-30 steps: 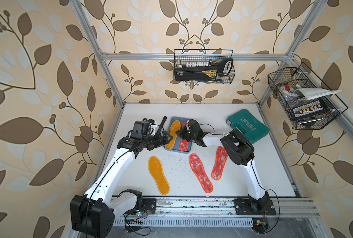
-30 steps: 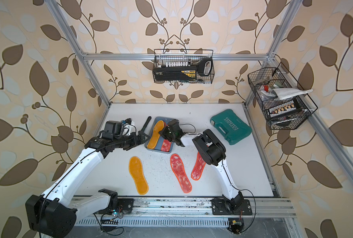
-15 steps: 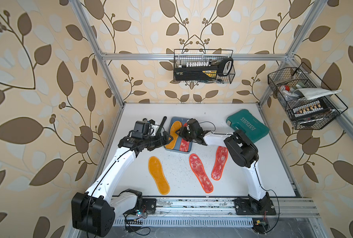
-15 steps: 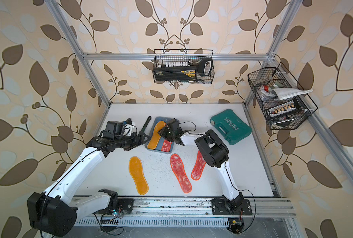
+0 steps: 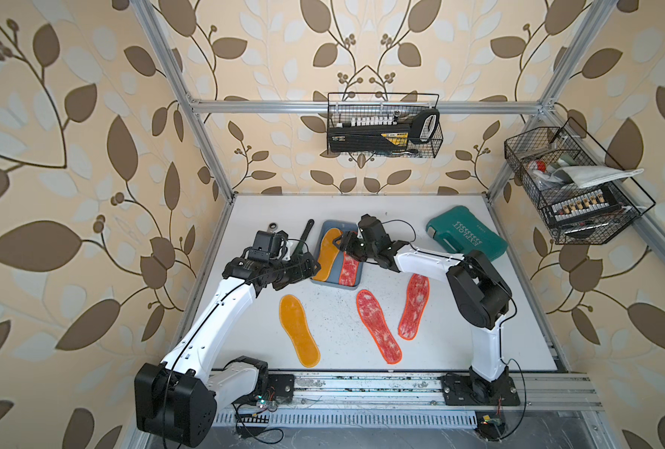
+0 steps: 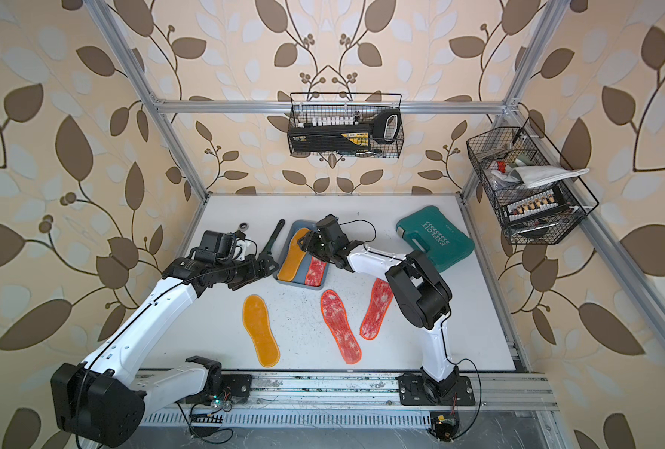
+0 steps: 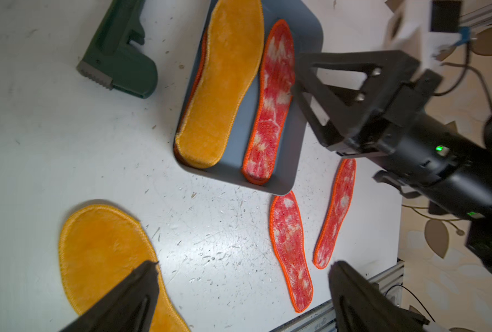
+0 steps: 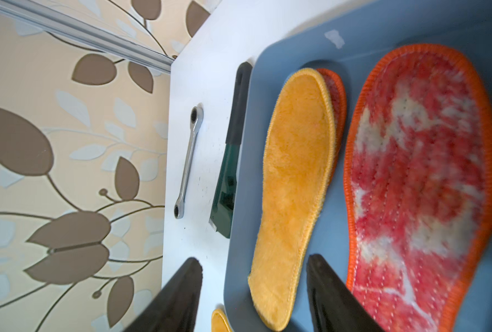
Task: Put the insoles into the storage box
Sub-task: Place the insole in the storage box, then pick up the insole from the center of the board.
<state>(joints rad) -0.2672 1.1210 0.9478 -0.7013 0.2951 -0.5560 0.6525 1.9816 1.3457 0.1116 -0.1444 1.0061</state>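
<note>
**Left to right.** Your left gripper [image 7: 244, 267] hangs just left of the storage box [image 7: 311, 34]. Its fingers are spread wide and empty, probably readied for the loose yellow-face insole [image 5: 299, 330] on the near table.

The box sits centre-far, between both arms' reach. Inside, a stacked yellow-face insole [image 5: 328, 254] lies on a red one along the left wall. A boxed red-face insole [image 5: 349, 269] lies flat beside it, using the remaining width.

Your right gripper [image 8: 253, 258] hovers over the box's far end with jaws parted, gripping nothing, which suggests a release.

Two loose red-face insoles [image 5: 377, 326] wait right of centre. The teal case [image 5: 465, 239], far right, plays no part.
</note>
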